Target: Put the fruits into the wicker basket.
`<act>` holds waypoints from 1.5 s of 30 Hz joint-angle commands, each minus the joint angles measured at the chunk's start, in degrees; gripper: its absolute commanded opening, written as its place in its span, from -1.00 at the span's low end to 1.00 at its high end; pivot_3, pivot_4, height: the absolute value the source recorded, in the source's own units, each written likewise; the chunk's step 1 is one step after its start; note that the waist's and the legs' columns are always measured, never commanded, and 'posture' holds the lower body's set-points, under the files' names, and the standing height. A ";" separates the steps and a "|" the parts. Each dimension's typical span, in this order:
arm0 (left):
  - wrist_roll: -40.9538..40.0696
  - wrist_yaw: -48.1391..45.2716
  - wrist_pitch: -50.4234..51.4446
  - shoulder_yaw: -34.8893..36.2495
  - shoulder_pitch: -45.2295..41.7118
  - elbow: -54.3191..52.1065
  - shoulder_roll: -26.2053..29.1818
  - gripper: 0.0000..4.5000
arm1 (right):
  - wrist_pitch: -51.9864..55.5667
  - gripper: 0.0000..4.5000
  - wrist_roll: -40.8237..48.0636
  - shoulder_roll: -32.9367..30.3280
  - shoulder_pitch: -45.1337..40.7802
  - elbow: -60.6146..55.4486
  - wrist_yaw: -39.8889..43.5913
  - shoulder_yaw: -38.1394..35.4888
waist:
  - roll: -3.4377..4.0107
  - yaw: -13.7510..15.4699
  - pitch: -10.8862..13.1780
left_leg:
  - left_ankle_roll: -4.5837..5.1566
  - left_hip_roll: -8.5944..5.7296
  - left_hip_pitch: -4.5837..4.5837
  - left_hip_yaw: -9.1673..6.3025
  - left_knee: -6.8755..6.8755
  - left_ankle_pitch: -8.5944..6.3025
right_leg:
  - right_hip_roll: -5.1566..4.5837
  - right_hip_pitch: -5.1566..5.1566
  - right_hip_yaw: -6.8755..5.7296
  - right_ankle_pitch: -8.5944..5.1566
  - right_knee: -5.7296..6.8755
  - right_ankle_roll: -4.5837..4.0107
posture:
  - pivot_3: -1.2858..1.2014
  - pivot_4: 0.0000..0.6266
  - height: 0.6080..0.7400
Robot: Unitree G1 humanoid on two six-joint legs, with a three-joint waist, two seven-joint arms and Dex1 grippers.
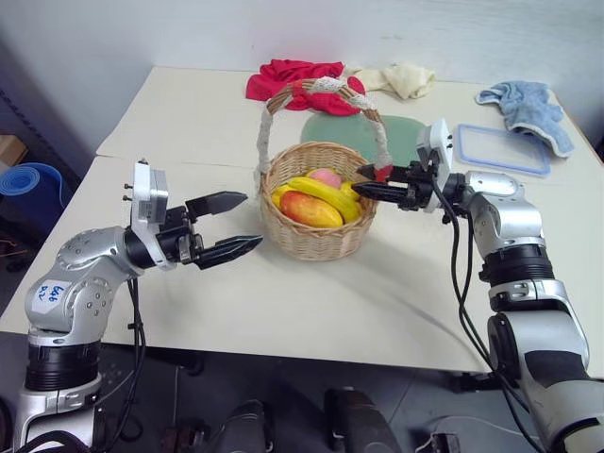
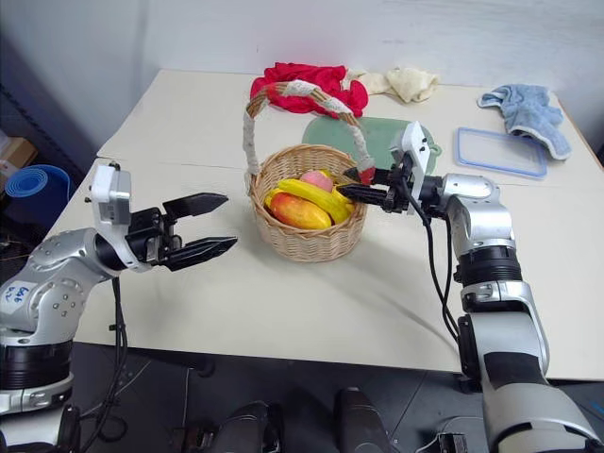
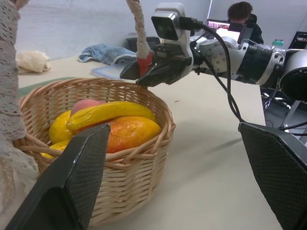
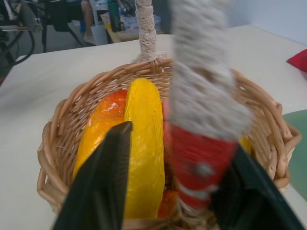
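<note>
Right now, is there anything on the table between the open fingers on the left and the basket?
No. In the left eye view only bare table separates the left gripper from the wicker basket; its open fingers stop short of the rim.

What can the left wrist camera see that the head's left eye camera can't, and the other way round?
Left wrist view's extra: a person sitting at a screen beyond the table.

Left eye view's extras: a red cloth behind the basket and a blue roll on the floor.

Shared: the wicker basket holding a banana, mango and peach; the right tool closing on the red foot of the handle; the open left tool; a blue towel.
</note>
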 commanded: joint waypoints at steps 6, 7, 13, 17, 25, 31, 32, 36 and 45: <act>0.64 -1.29 -2.44 -1.74 -1.82 0.41 -1.42 1.00 | 13.51 -0.92 11.27 -2.75 14.46 -30.11 -9.68 -10.41 | 0.00 0.90 0.00 | -0.03 0.00 -0.02 -0.09 -0.02 -0.02 | -0.01 -0.01 -0.08 0.00 0.03 0.00 | 0.03 -0.52 1.00; 0.76 -1.63 -2.61 -2.10 -2.07 0.68 -1.59 1.00 | 15.44 -0.92 12.84 -3.04 16.93 -34.90 -11.89 -11.97 | 0.00 1.34 0.00 | -0.06 0.01 -0.02 -0.09 0.00 -0.04 | -0.01 -0.02 -0.08 0.00 0.04 0.00 | 0.03 -0.52 1.00; 2.28 -4.88 -4.49 -5.32 -5.67 5.73 -3.31 1.00 | 19.96 -0.92 16.02 -4.52 34.70 -57.38 -30.40 -30.21 | 0.00 2.56 0.00 | -0.08 -0.06 -0.20 -0.07 0.03 -0.03 | -0.01 -0.18 -0.09 0.00 0.02 0.00 | 0.03 -0.52 1.00; 3.69 -7.91 -6.33 -7.96 -8.87 9.97 -5.41 1.00 | 17.03 -0.92 12.79 -5.06 45.38 -60.23 -36.45 -40.20 | 0.00 2.98 0.00 | -0.03 -0.13 -0.14 0.06 0.05 -0.02 | 0.01 -0.08 -0.01 0.00 -0.14 0.00 | 0.03 -0.52 1.00; 5.54 -10.96 -8.78 -10.67 -14.21 15.49 -9.85 1.00 | 10.17 -0.92 10.06 -5.93 54.62 -52.22 -38.97 -45.84 | 0.01 1.98 -0.01 | 0.02 -0.15 0.06 0.30 0.00 0.02 | 0.39 -0.04 0.09 0.00 -0.34 0.00 | 0.03 -0.52 1.00; 6.16 -11.62 -9.00 -10.94 -14.27 15.47 -10.16 1.00 | 6.80 -0.77 7.71 -9.22 55.41 -41.87 -37.99 -44.80 | 0.04 1.44 -0.02 | -0.01 -0.05 0.10 0.30 0.01 0.03 | 0.64 -0.04 0.48 0.00 -0.30 0.00 | 0.03 -0.52 1.00; 5.99 -11.78 -8.83 -10.69 -14.23 15.29 -9.94 1.00 | 5.24 -0.60 6.79 -9.88 55.98 -40.70 -37.34 -44.38 | 0.04 1.48 -0.02 | -0.01 -0.04 0.10 0.30 0.02 0.03 | 0.68 -0.04 0.52 0.00 -0.31 0.00 | 0.03 -0.52 1.00; 4.99 -11.30 -7.46 -9.30 -13.81 14.47 -9.17 1.00 | 2.03 -0.10 7.30 -10.67 57.21 -39.35 -36.32 -45.79 | 0.04 1.54 -0.02 | -0.01 -0.03 0.09 0.29 0.03 0.03 | 0.73 -0.04 0.59 0.00 -0.34 0.00 | 0.03 -0.52 1.00; 9.25 -12.80 -12.14 -7.46 -3.39 14.60 -3.41 1.00 | 0.56 0.98 10.72 -12.30 73.93 -48.12 -27.57 -55.64 | 0.10 1.44 -0.06 | -0.05 0.08 0.13 0.30 -0.04 0.01 | 0.78 -0.02 0.68 0.00 -0.38 -0.01 | 0.03 -0.52 1.00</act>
